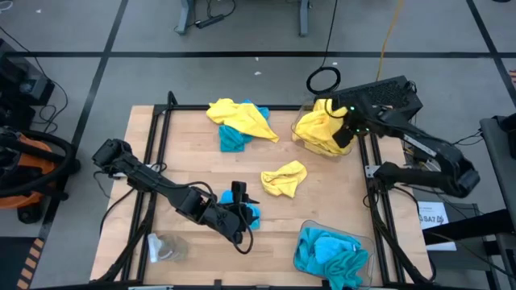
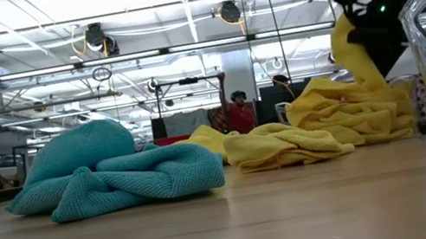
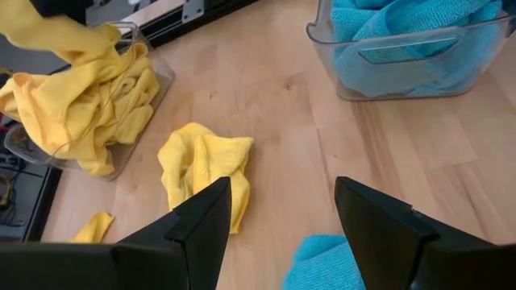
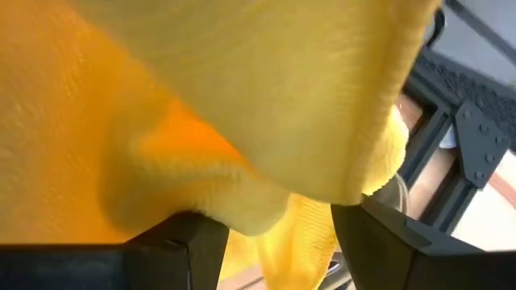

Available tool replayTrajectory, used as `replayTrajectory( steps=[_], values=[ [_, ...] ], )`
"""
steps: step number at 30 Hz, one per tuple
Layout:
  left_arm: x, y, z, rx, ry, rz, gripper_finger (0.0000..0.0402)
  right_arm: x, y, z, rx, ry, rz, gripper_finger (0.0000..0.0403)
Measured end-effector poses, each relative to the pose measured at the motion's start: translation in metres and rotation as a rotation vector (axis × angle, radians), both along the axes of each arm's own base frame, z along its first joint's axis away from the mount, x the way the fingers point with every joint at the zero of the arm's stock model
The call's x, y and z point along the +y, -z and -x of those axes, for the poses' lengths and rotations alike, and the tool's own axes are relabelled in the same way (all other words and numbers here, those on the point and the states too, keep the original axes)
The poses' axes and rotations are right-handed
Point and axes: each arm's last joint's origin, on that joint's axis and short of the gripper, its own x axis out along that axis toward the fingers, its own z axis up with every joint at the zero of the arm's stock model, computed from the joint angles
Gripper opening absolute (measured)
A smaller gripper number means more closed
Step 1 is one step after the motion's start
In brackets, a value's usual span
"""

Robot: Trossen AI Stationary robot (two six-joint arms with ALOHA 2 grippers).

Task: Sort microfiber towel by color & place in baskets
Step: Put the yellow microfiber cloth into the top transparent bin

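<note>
The right gripper (image 1: 345,135) sits over the yellow bin (image 1: 305,138) at about two o'clock on the table (image 1: 339,197), its fingers spread with a yellow towel (image 4: 242,105) draped across them; whether they actually pinch it is hard to tell. The left gripper (image 1: 242,211), at six o'clock, stands part open well above a blue towel (image 3: 322,262). A loose yellow towel (image 1: 285,178) lies mid-table. At twelve o'clock lies a mixed heap (image 1: 239,121). The blue bin (image 1: 310,235) at five o'clock holds blue towels.
</note>
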Motion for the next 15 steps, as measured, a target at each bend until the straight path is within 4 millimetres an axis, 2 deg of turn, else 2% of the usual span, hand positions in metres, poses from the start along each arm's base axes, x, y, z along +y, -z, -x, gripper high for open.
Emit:
replayTrajectory(
  steps=[8, 15],
  values=[
    [0.009, 0.0, -0.004, 0.0, -0.015, 0.014, 0.0228, 0.017, -0.019, 0.013, -0.123, -0.032, 0.07, 0.0206],
    [0.013, -0.002, -0.009, -0.023, -0.014, 0.026, 0.0228, 0.015, -0.012, 0.011, -0.071, -0.039, 0.009, 0.0202]
  ],
)
